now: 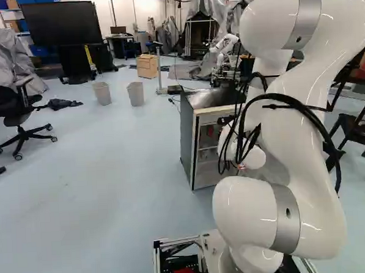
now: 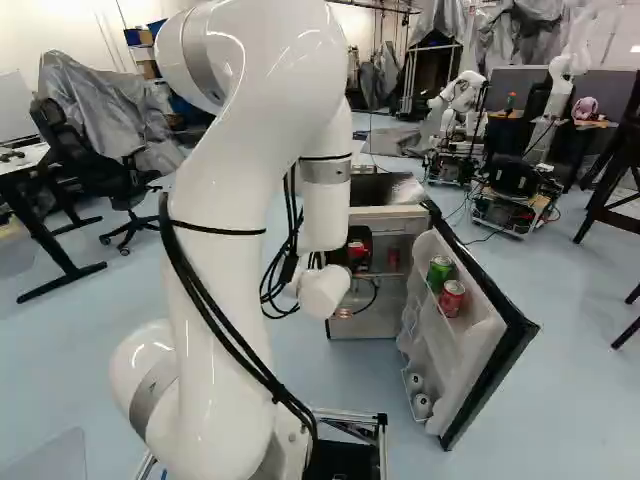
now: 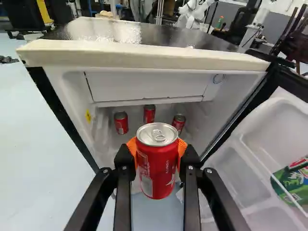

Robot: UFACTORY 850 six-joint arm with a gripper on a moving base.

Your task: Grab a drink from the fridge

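from where i stand: grab looks done, carry-clear step in hand. black two-finger gripper (image 3: 157,147) is clamped on a red cylindrical soda can (image 3: 156,173), orange pads (image 3: 131,146) pressed on it from both sides, can roughly upright. can sits at the mouth of the open boxy fridge (image 3: 144,55), seemingly just outside, cannot tell exactly how far. next move, my guess: back the white jointed arm (image 2: 235,200) straight off, can level, away from the open white-lined door with black edge (image 2: 505,335), then lift or hand over. risk: clipping that door or its racks.

materials: can is smooth painted metal, bare silver lid with pull tab, narrowed neck. pads look soft, rubbery; fingers dark, angular. fridge lining is pale moulded plastic, rounded corners; top slab dark, glossy, cream front edge. three more red cans (image 3: 121,123) stand inside, beyond the held one. door racks are whitish, shallow, holding a green can (image 2: 438,272) and another red can (image 2: 452,298). arm is glossy white, bulbous joints, grey bands, black cables strapped along.
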